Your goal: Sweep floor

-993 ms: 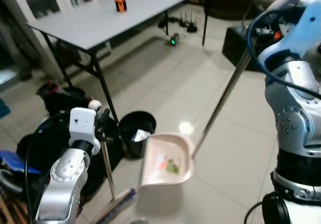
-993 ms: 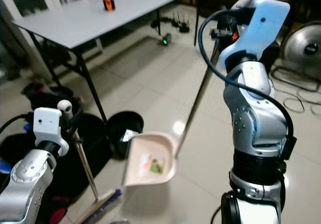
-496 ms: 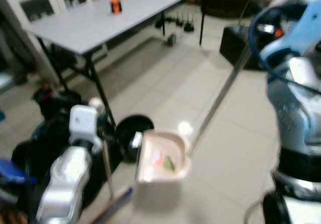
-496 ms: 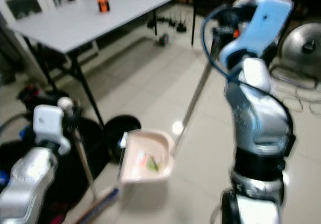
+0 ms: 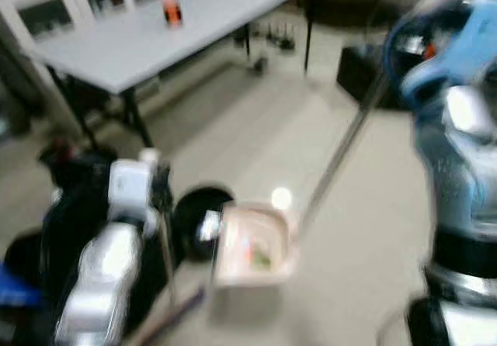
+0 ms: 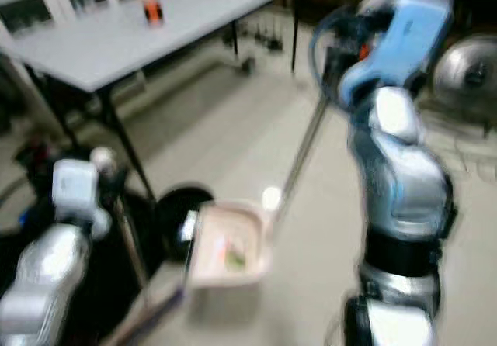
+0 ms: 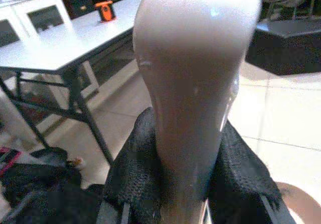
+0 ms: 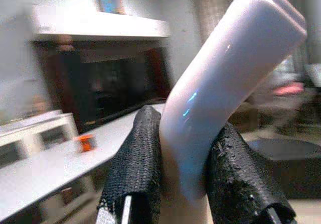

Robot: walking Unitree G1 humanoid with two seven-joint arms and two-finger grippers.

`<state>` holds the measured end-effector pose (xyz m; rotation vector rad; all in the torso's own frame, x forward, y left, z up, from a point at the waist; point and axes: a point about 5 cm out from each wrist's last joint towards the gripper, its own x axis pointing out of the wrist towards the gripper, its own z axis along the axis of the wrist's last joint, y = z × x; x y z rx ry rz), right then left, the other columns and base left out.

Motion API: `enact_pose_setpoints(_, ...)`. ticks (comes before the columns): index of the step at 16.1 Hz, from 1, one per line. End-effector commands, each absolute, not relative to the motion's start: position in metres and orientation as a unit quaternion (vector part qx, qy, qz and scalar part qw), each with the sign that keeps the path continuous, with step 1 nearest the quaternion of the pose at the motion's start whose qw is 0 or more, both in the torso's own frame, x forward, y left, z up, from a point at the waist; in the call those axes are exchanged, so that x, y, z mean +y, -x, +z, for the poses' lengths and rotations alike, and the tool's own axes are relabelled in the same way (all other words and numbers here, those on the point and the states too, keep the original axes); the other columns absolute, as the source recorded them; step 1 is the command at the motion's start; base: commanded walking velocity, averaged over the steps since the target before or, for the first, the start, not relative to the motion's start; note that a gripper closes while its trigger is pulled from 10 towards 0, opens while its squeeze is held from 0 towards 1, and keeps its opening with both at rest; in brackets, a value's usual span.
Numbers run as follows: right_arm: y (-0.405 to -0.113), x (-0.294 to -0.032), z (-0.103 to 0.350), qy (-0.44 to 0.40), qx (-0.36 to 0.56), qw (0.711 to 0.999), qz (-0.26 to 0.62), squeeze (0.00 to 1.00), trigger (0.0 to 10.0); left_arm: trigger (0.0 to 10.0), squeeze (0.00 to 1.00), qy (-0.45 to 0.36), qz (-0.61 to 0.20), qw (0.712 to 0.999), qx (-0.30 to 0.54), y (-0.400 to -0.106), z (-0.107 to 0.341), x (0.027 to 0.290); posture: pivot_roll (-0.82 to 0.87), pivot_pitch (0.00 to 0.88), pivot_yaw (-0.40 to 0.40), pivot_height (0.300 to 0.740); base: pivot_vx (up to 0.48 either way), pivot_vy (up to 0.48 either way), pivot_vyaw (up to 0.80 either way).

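My left gripper (image 7: 186,181) is shut on the pale rounded top of the broom handle (image 7: 193,73). The broom's thin stick (image 5: 165,245) runs down to the broom head (image 5: 167,319) on the floor at the lower left. My right gripper (image 8: 183,176) is shut on the white grip of the dustpan handle (image 8: 225,73). Its long metal pole (image 5: 342,152) slants down to the pinkish dustpan (image 5: 255,245), which holds a few scraps of litter. The pan sits right beside a black bin (image 5: 196,210). Both eye views are blurred.
A long grey table (image 5: 155,28) with a small orange object (image 5: 172,10) stands at the back left, its black legs near the bin. Dark bags (image 5: 70,198) lie on the left. A black box (image 5: 361,70) and a fan (image 6: 466,59) stand at the back right.
The whole picture has shifted and grown more blurred, so the camera is moving. Both grips are unchanged, and the dustpan stays beside the bin.
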<state>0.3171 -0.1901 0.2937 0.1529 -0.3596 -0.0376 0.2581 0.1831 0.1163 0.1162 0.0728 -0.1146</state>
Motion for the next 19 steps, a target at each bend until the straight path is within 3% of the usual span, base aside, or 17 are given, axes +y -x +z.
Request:
enact_pose_setpoints(1, -0.316, -0.180, 0.303, -0.079, -0.198, 0.977, 0.000, 0.00, 10.0, 10.0, 0.00, -0.065, -0.053, 0.996, 0.022, -0.259, 0.124, 0.189, 0.02, 0.000, 0.059, 0.740, 0.379, 0.000, 0.80)
enact_pose_setpoints(3, -0.316, -0.181, 0.304, -0.084, -0.201, 0.976, -0.003, 0.00, 10.0, 10.0, 0.00, -0.064, -0.053, 0.996, 0.021, -0.259, 0.125, 0.189, 0.02, 0.000, 0.060, 0.740, 0.379, 0.000, 0.80)
enact_pose_setpoints(19, -0.317, -0.191, 0.299, -0.108, -0.211, 0.971, -0.025, 0.00, 10.0, 10.0, 0.00, -0.065, -0.064, 0.996, 0.023, -0.262, 0.125, 0.188, 0.03, 0.000, 0.069, 0.740, 0.376, 0.000, 0.00)
